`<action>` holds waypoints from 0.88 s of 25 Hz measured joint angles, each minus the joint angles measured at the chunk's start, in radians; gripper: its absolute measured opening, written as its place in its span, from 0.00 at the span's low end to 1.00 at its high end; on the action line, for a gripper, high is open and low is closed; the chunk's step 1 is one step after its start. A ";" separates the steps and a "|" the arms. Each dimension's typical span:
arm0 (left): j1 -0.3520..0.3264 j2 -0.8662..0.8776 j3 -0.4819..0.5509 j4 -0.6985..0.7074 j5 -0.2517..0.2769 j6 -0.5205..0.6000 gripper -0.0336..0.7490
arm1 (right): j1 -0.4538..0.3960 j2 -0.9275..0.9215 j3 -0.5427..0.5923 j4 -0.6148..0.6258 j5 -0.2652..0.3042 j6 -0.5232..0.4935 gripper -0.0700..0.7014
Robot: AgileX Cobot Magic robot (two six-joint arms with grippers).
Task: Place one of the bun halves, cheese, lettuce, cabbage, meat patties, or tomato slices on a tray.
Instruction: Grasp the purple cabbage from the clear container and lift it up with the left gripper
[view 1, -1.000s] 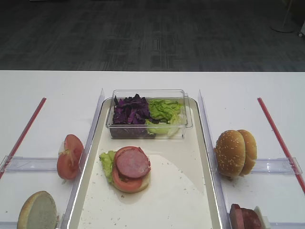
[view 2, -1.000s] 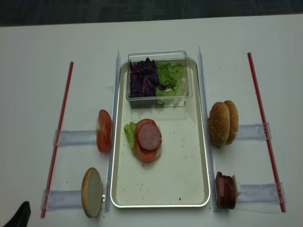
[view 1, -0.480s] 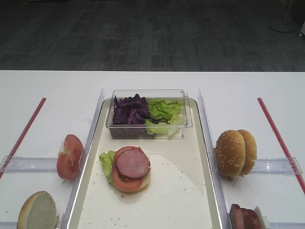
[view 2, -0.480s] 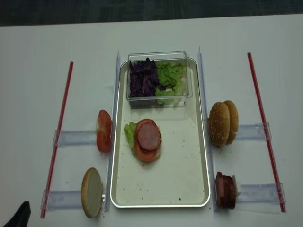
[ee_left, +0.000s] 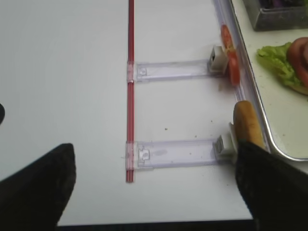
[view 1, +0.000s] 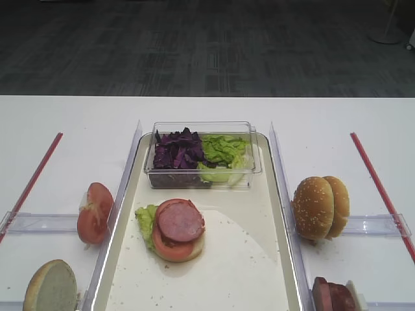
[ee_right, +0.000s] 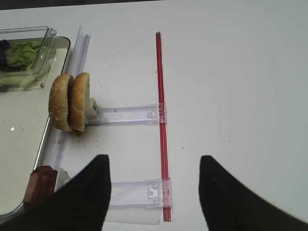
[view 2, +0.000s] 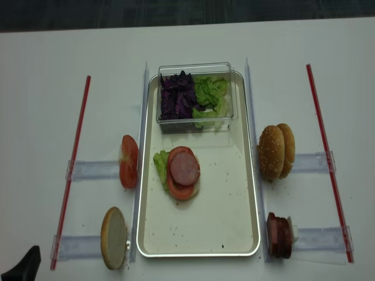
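Exterior high stack: meat patty (view 1: 181, 220) tops tomato, lettuce and bun on the tray (view 1: 246, 272), mid-assembly.
Left gripper (ee_left: 154, 185): spread wide, holding nothing.
Right gripper (ee_right: 154, 192): likewise, up in the air.

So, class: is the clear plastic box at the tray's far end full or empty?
Full: the clear plastic box holds purple cabbage left, green lettuce right.

We see only claw tips. Right claw (ee_right: 153, 192): two matte black fingers (ee_right: 82, 202), rounded, wedge-shaped, fine ribbed texture on the inner faces. Left claw (ee_left: 154, 192): two black fingers (ee_left: 36, 187), blurry, plain, no markings. Overhead, one black tip (view 2: 23, 266) shows at the bottom-left corner. No cables or screws visible.
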 joint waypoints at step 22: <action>0.000 0.934 -0.335 -0.026 -0.084 -0.008 0.83 | 0.000 0.000 0.000 0.000 0.000 0.003 0.64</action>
